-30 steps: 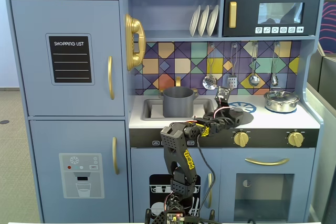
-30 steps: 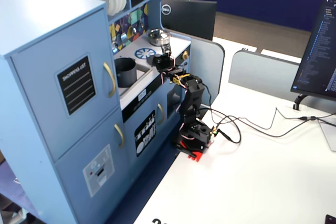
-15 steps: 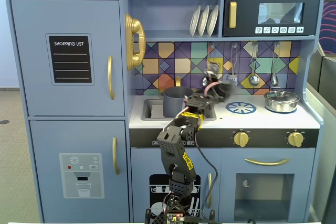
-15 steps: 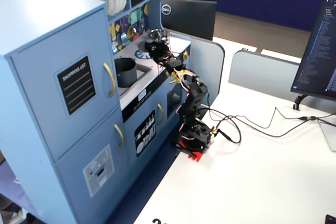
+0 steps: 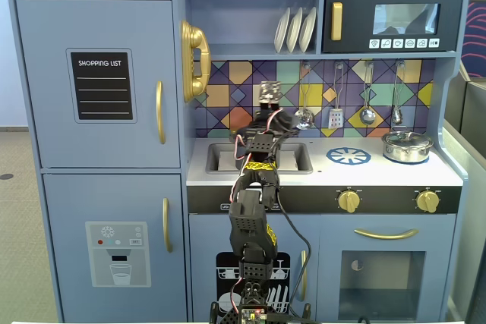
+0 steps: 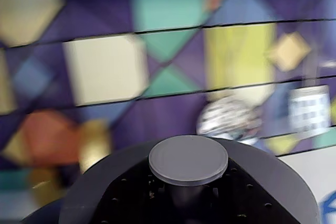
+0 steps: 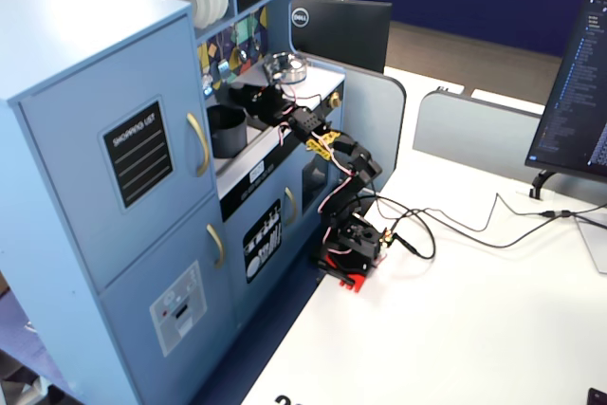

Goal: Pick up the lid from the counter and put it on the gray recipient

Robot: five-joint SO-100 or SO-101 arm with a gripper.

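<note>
The dark-gray lid (image 6: 278, 182) fills the bottom of the wrist view, its small round knob (image 6: 188, 159) facing the camera. My gripper (image 6: 188, 195) is shut on the lid below the knob; the jaws are mostly hidden by it. In a fixed view my gripper (image 5: 267, 96) is raised in front of the tiled backsplash, above the sink. In another fixed view my gripper (image 7: 248, 94) hangs just above and right of the matte gray pot (image 7: 226, 130), which stands open at the counter's left end. The arm hides the pot in the front fixed view.
A shiny silver pot with its lid (image 5: 407, 146) stands on the right burner and shows in the side fixed view (image 7: 286, 67). Utensils hang on the backsplash, a ladle (image 5: 304, 117) close beside the gripper. The shelf with white plates (image 5: 295, 29) is overhead.
</note>
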